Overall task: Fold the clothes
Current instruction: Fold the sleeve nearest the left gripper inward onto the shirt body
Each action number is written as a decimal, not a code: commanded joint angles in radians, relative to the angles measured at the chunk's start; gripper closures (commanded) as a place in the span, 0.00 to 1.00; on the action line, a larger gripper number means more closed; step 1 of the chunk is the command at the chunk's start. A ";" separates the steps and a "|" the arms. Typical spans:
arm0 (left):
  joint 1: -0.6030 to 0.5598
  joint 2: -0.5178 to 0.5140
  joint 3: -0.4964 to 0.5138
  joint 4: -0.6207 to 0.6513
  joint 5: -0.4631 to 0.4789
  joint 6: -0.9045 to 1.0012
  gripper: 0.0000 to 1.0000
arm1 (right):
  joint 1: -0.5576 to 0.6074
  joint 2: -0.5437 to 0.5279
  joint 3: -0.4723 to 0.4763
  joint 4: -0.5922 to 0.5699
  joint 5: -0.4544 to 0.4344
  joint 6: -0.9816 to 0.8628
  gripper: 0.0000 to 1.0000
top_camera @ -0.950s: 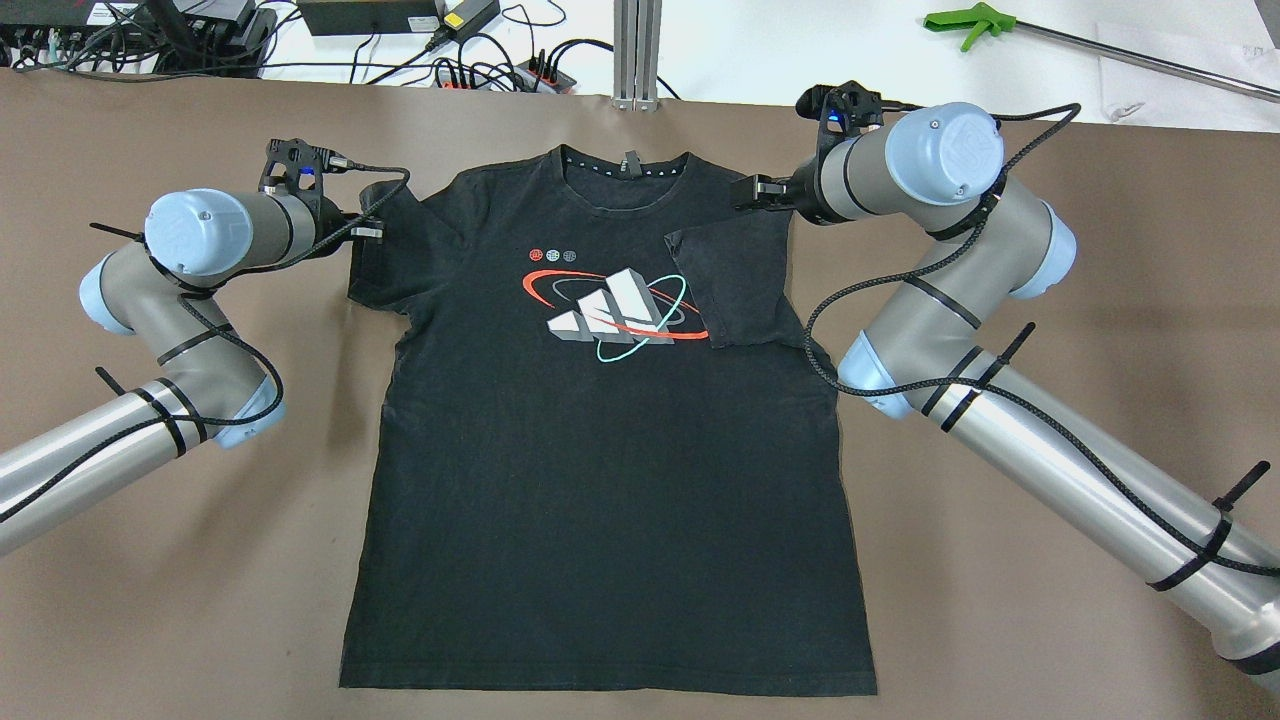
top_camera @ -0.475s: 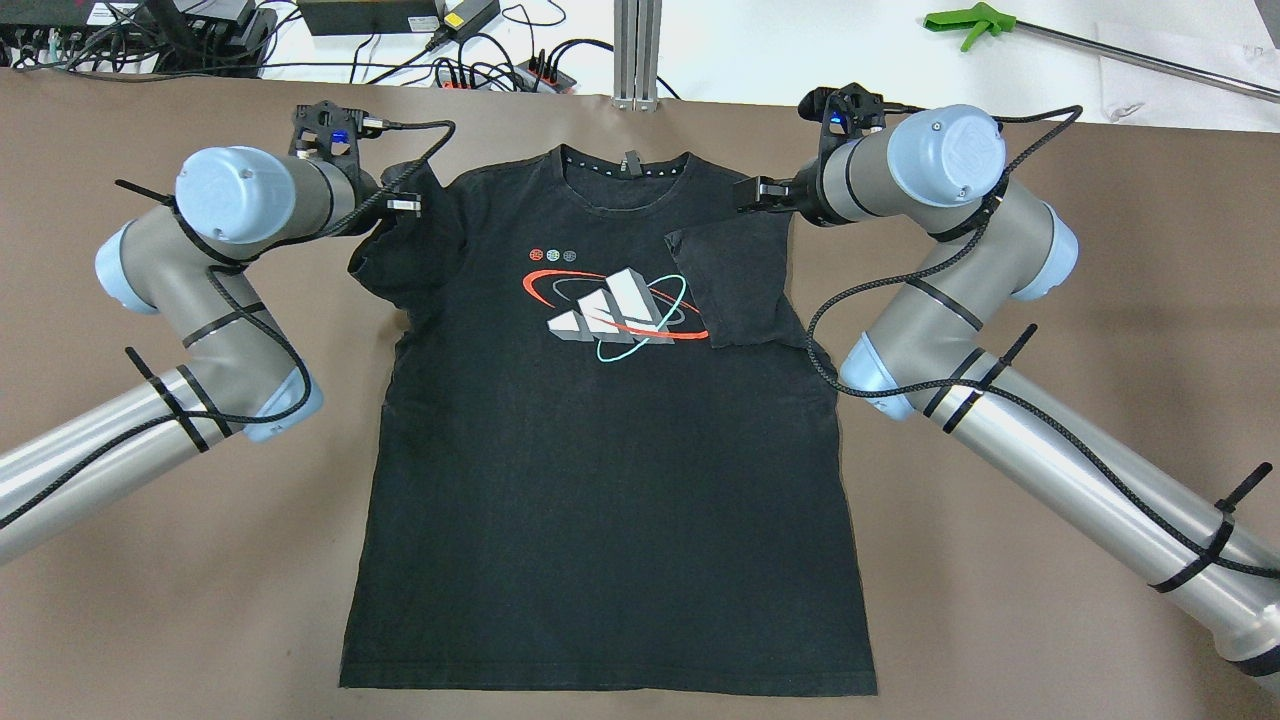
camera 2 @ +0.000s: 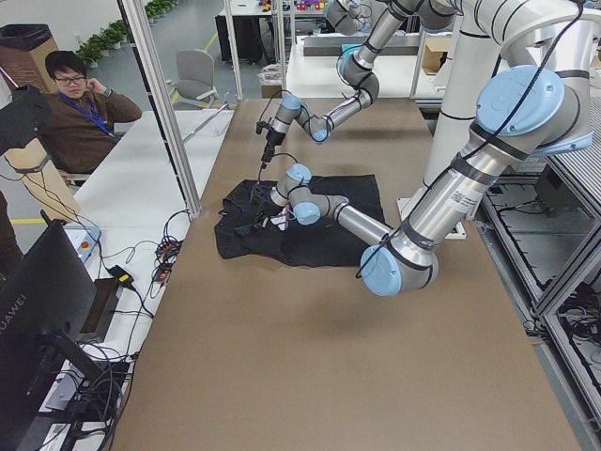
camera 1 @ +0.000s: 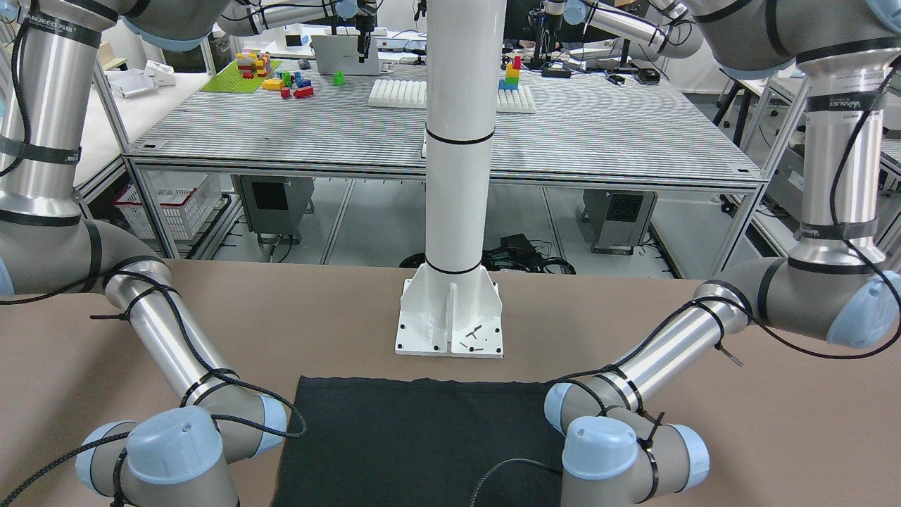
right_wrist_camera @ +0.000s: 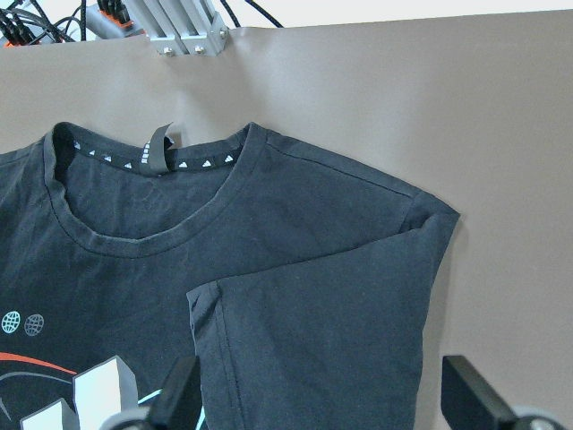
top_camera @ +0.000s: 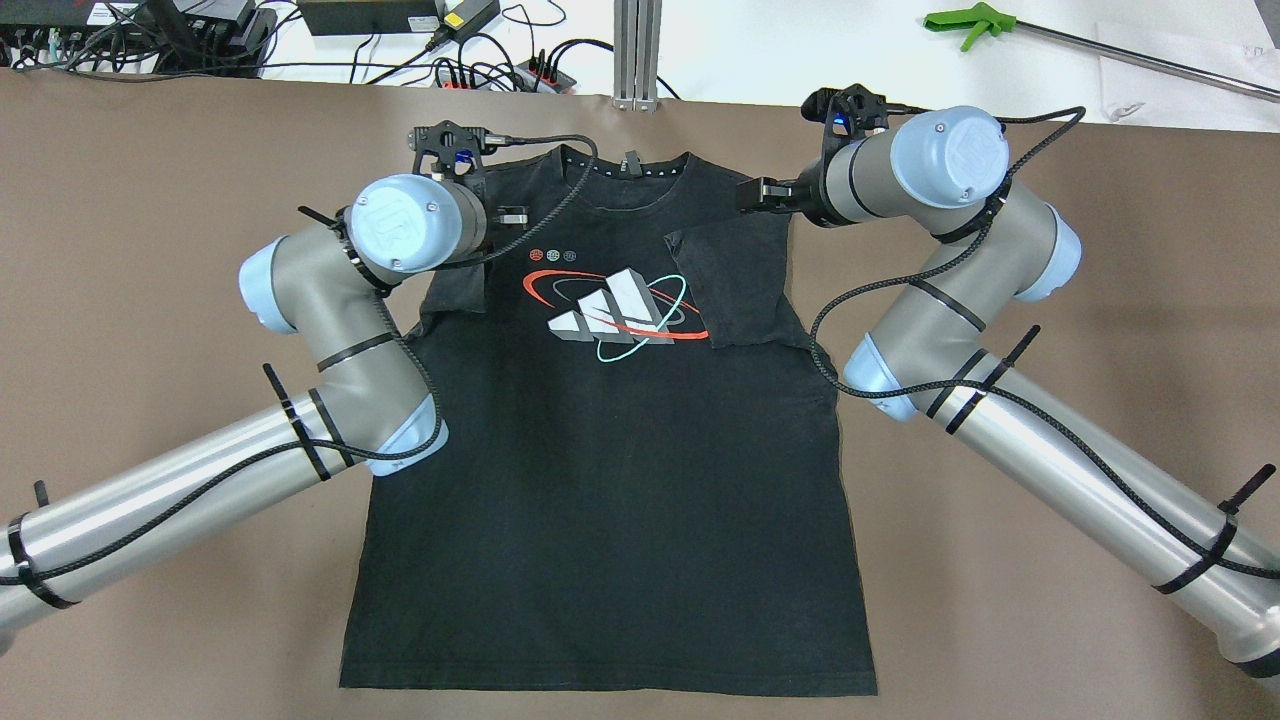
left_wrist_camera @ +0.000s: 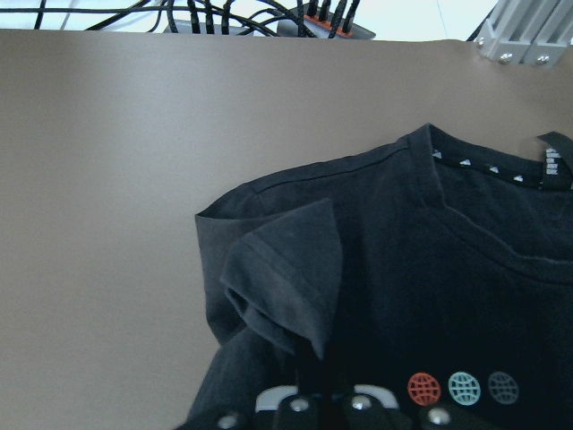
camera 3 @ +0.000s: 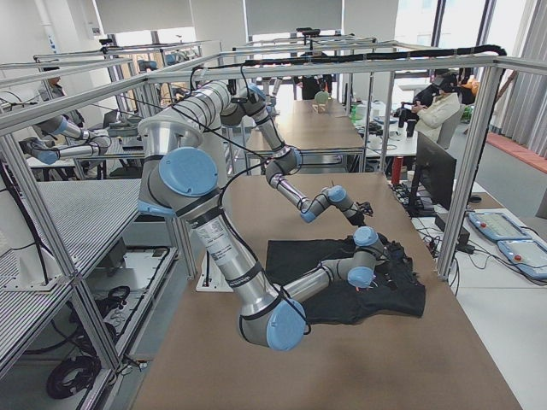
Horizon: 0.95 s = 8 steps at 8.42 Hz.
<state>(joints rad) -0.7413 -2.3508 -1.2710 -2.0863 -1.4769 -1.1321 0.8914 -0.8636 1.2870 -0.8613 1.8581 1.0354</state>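
A black T-shirt [top_camera: 600, 480] with a white, red and teal logo [top_camera: 615, 310] lies flat on the brown table, collar at the far side. Its right sleeve [top_camera: 740, 285] is folded in over the chest. My left gripper [top_camera: 512, 215] is shut on the left sleeve [left_wrist_camera: 286, 278] and holds it lifted over the shirt's left shoulder. The pinch shows at the bottom of the left wrist view [left_wrist_camera: 309, 385]. My right gripper [top_camera: 752, 194] hovers open and empty over the folded right sleeve [right_wrist_camera: 331, 331], its fingers [right_wrist_camera: 183, 403] wide apart.
Power strips and cables [top_camera: 500, 70], an aluminium post [top_camera: 636, 50] and a green-handled grabber [top_camera: 970, 22] lie beyond the table's far edge. The white robot pedestal [camera 1: 454, 310] stands by the shirt's hem. A person [camera 2: 80, 103] sits off the table's far side.
My left gripper has moved right and inward with the left sleeve, carrying it from beside the shirt to over the left shoulder. The right arm has barely moved.
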 commanded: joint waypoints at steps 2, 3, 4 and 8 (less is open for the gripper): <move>0.059 -0.105 0.110 0.040 0.085 -0.040 0.33 | 0.004 -0.037 0.000 0.047 0.000 -0.002 0.06; 0.074 -0.099 0.110 0.035 0.119 -0.038 0.06 | 0.004 -0.040 0.000 0.048 0.000 0.000 0.06; 0.074 -0.105 0.110 0.034 0.125 -0.041 0.05 | 0.004 -0.045 0.000 0.050 0.000 0.000 0.06; 0.057 -0.107 0.104 0.016 0.116 -0.038 0.05 | 0.004 -0.049 0.000 0.048 0.000 0.000 0.06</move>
<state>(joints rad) -0.6764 -2.4574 -1.1696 -2.0586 -1.3576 -1.1749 0.8958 -0.9113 1.2870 -0.8130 1.8576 1.0354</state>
